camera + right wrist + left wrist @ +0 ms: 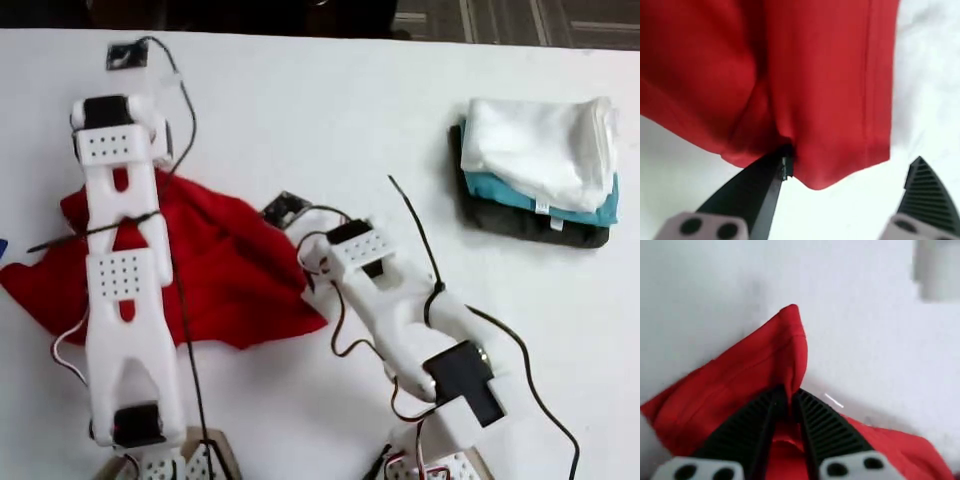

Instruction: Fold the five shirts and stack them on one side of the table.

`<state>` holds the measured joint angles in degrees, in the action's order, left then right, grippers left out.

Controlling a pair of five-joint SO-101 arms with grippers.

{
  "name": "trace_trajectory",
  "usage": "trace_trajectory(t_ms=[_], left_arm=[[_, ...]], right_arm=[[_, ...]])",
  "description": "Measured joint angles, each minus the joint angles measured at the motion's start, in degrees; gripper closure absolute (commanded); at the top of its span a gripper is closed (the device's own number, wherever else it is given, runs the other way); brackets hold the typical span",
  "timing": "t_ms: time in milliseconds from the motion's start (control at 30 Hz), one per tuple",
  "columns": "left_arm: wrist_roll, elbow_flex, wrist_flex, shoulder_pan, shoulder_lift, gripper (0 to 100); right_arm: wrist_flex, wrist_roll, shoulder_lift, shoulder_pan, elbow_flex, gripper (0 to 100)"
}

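Three folded shirts (540, 170) sit stacked at one side of the worktop (320, 110). Folding the red shirt (230, 270) is under way: the left gripper (790, 399) clamps a fold while the right gripper (851, 162) gapes at its hem, and closing there looks the next move.

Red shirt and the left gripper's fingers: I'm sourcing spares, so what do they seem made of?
The red shirt looks like soft matte knit fabric, probably cotton: it drapes in loose folds and shows a stitched hem. The left gripper has fingers that look like matte black ribbed plastic, possibly printed; rubber cannot be excluded.
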<state>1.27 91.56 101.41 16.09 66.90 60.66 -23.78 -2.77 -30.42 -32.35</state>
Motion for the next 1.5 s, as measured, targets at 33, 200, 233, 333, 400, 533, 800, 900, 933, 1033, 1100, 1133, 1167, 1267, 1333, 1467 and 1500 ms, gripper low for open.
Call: trace_trajectory(t_ms=[33, 200, 233, 333, 400, 533, 800, 900, 933, 1033, 1100, 1133, 1167, 1267, 1333, 1467, 1500], left_arm=[[0.00, -0.62, 0.00, 0.00, -2.29, 97], [0.00, -8.44, 0.00, 0.00, -17.05, 97], [0.00, -11.08, 0.00, 0.18, -20.57, 97], [0.00, -21.27, 0.00, 0.79, -32.18, 97], [0.00, -29.36, 0.00, 1.23, -40.18, 97], [-0.44, -45.98, 0.00, 1.41, -54.68, 97], [-0.53, -68.57, -1.14, 4.04, -75.25, 97], [-2.99, -74.37, -2.64, 6.33, -80.62, 97], [-3.60, -75.87, -2.81, 6.86, -82.20, 97], [-4.48, -79.74, -2.81, 9.76, -86.33, 97], [-4.66, -81.93, -2.90, 11.60, -88.26, 97], [-4.66, -82.90, -2.99, 12.22, -88.88, 97], [-4.66, -83.96, -3.25, 12.75, -89.49, 97], [-6.42, -86.77, -4.40, 13.89, -90.20, 97], [-7.21, -88.62, -5.27, 14.51, -90.20, 97], [-7.56, -92.22, -7.56, 14.77, -90.20, 97], [-7.65, -93.01, -8.09, 14.68, -90.20, 97]], right_arm=[[0.26, 0.00, 0.00, 0.00, 0.62, 64.6], [4.40, 0.00, 2.81, 0.00, 3.96, 64.6], [5.19, 0.00, 4.04, 0.00, 4.48, 64.6], [7.38, 0.00, 8.26, 0.00, 5.54, 64.6], [8.62, 0.00, 11.08, 0.00, 5.54, 64.6], [9.41, 0.00, 13.98, -2.64, 5.54, 64.4], [7.03, 0.00, 14.24, -11.43, 5.54, 61.1], [4.13, 0.18, 11.78, -11.87, 5.71, 52.7], [2.90, 0.18, 10.11, -11.78, 5.71, 49.9], [-0.44, 0.18, 3.52, -11.60, 7.12, 47.0], [-1.41, 0.18, -1.41, -11.78, 9.93, 48.8], [-1.58, 0.18, -3.96, -11.78, 11.78, 51.0], [-1.76, 0.18, -6.59, -11.78, 13.71, 55.1], [-1.76, 0.18, -14.24, -11.69, 19.78, 79.7], [-0.97, 0.18, -18.81, -11.69, 23.65, 99.8], [3.52, 0.18, -22.42, -11.16, 29.89, 97.1], [5.01, 0.18, -22.42, -10.55, 30.95, 98.9]])
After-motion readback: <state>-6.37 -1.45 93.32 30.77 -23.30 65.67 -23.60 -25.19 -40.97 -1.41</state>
